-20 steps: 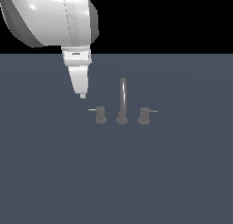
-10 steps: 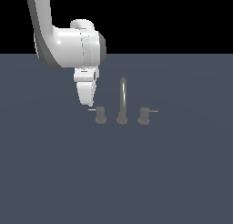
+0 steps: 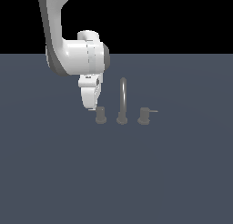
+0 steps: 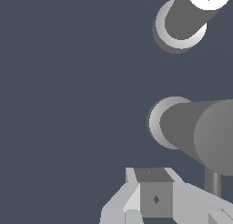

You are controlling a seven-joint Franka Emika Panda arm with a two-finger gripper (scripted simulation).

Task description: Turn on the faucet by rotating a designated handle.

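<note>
The gripper (image 3: 90, 105) has been brought down beside the handle (image 3: 100, 114) on the exterior view's left of the faucet (image 3: 122, 100) (jaw state cannot be told), so the lever push is judged imminent.

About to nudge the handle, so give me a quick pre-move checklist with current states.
1. Gripper low beside the handle, on the exterior view's left: ok.
2. Contact with the handle's pin: cannot tell, the gripper hides it.
3. Jaws open or shut: cannot tell.
4. Clear of the spout: ok.
5. Twin handle far from the gripper: ok.
</note>
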